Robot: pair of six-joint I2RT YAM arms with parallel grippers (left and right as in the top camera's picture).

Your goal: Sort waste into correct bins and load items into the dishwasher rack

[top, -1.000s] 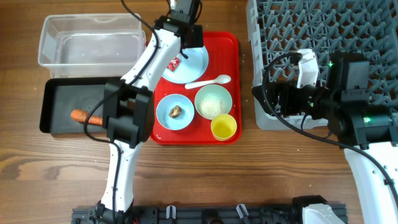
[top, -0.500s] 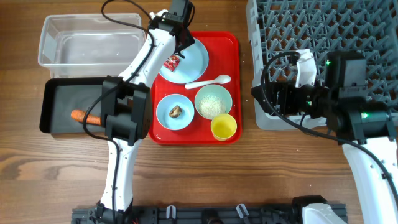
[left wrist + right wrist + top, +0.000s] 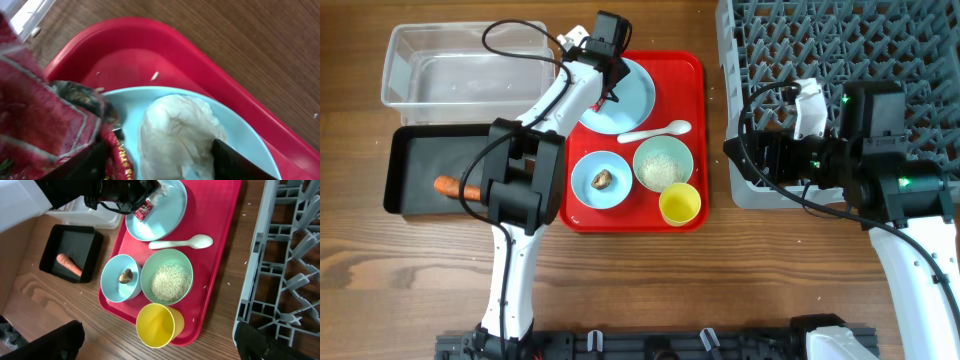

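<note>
Left gripper [image 3: 159,150] hovering low over large light-blue plate [image 3: 245,137], at far-left corner of red tray [image 3: 150,50]. Jaws standing partly apart, straddling white crumpled tissue [image 3: 175,120]; cannot tell whether pads are pressing it. Red crumpled wrapper [image 3: 40,115] bunching against one finger: creased, printed, foil-like. Tissue looking soft and lumpy, plate smooth and glossy. Stray rice grain [image 3: 155,75] lying on tray. Overhead, my wrist is hiding tissue and wrapper. Right gripper [image 3: 157,340] hanging wide, empty, by grey rack [image 3: 280,255] edge.
</note>
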